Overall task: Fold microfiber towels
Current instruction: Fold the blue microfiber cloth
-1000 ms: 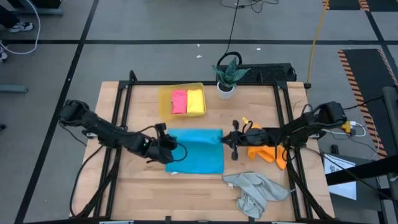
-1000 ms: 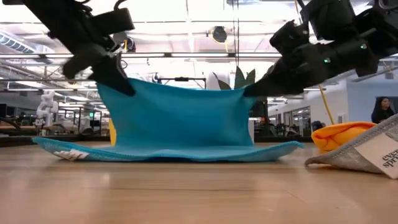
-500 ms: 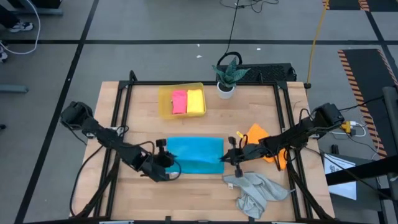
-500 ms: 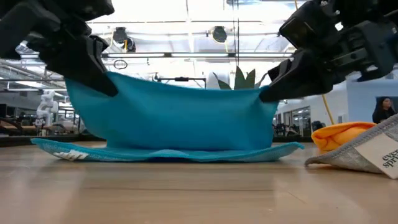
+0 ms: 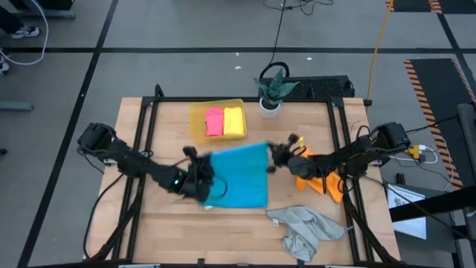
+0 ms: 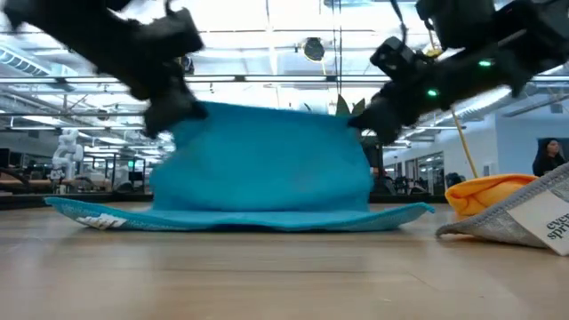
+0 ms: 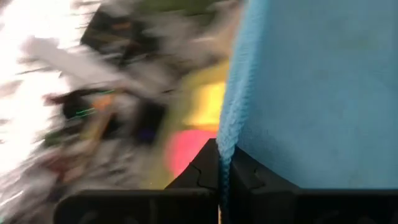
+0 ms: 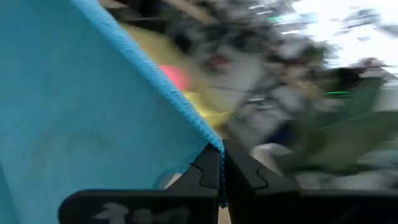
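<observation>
While its lower half lies flat on the middle of the wooden table (image 5: pixel 149 223), the bright blue towel (image 5: pixel 239 177) is lifted by two corners. The left gripper (image 5: pixel 195 159) is clamped on one raised corner, the right gripper (image 5: pixel 274 155) on the other. Pink towel (image 5: pixel 214 121) and yellow towel (image 5: pixel 233 120) sit folded in the yellow tray (image 5: pixel 195 125). The orange towel (image 5: pixel 318 179) lies under the right arm; the grey towel (image 5: pixel 306 229) is crumpled near the front edge.

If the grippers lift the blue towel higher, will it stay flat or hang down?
Probably hang: the blue towel already drapes between the left gripper and right gripper, its lower edge on the table. It seems light; two corner pinches carry it.
</observation>
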`<state>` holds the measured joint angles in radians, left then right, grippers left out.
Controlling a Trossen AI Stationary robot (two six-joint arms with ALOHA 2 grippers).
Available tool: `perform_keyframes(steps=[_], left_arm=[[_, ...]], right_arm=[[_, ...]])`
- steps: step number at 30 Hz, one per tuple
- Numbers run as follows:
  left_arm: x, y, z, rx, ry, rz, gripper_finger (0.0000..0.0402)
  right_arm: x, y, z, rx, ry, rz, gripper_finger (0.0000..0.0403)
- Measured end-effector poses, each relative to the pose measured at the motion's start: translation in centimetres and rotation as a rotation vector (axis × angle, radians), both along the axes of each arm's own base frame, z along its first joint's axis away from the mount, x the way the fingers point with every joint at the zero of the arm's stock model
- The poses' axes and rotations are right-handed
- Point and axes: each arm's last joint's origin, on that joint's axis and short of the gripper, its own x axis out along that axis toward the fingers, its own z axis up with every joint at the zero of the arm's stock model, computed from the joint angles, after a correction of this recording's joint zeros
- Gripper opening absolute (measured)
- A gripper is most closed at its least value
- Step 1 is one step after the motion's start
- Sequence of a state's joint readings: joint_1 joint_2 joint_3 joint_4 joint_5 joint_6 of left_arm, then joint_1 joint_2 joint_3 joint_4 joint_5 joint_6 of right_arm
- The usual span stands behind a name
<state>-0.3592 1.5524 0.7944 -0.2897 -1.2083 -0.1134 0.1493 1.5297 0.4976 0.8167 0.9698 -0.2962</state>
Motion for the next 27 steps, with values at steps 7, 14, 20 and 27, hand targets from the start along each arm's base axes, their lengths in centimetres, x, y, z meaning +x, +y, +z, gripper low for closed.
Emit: perform_keyframes(steps=[7,14,20,27], left_arm=[[1.2,4.3,-0.4,-0.095,0.066,0.076,0.0005],[1.2,1.7,-2.0,-0.253,0.145,-0.085,0.0003],[0.4,-1.9,-2.5,-0.509,0.199,-0.283,0.0004],[-0.3,-5.0,-3.5,-0.667,0.197,-0.35,0.0007]], right_arm=[[0.4,-1.4,0.2,-0.011,0.022,0.077,0.0],[-0.4,0.8,-2.4,0.22,0.177,0.27,0.0],[-0.9,4.2,-2.9,0.418,0.195,0.53,0.0],[-1.7,7.1,-3.0,0.5,0.194,0.629,0.0]])
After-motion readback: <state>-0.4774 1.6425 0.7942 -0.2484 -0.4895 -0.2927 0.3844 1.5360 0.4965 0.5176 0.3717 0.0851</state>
